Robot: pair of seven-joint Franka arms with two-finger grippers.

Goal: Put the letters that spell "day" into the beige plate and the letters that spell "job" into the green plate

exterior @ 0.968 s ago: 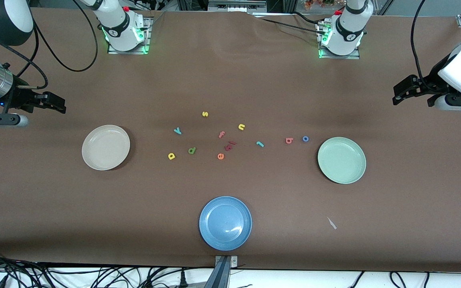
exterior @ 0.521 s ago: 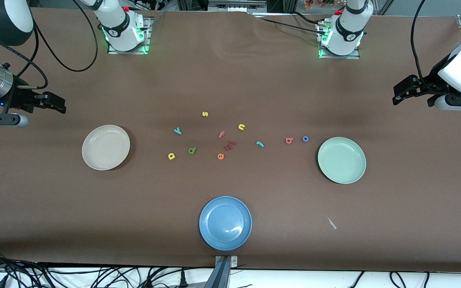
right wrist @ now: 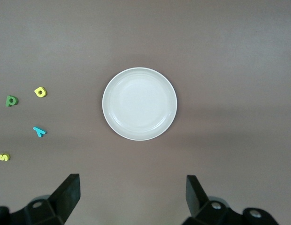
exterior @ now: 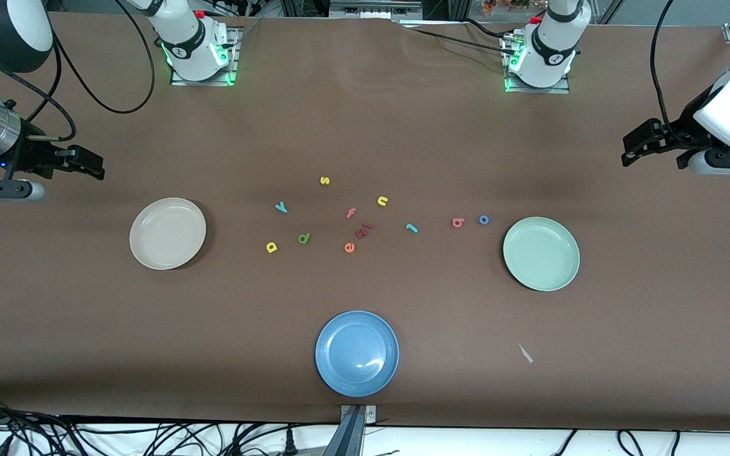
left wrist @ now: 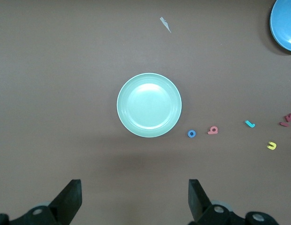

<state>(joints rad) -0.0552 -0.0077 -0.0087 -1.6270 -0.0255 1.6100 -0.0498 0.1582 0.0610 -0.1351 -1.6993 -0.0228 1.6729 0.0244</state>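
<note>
A: Both grippers are seen spread wide, nothing held. Left gripper is parked high over bare table at the left arm's end; right gripper likewise at the right arm's end.

B: What is given by the wrist views that the front view lacks?

A: A close look at each task plate. In the left wrist view the green plate is framed ahead of the open fingers, with the blue o and salmon b just beside its rim, and the teal j farther off. In the right wrist view the beige plate is centred ahead of the claw, with the yellow round letter, dark green letter and teal y well apart from it.

B: And the front view only?

A: The whole layout: the pink f, orange e and a dark red letter pile in the middle, the first two not seen clearly by the wrists. The blue plate is shown complete; only its edge is caught by the left wrist camera. Both task plates are empty.
</note>
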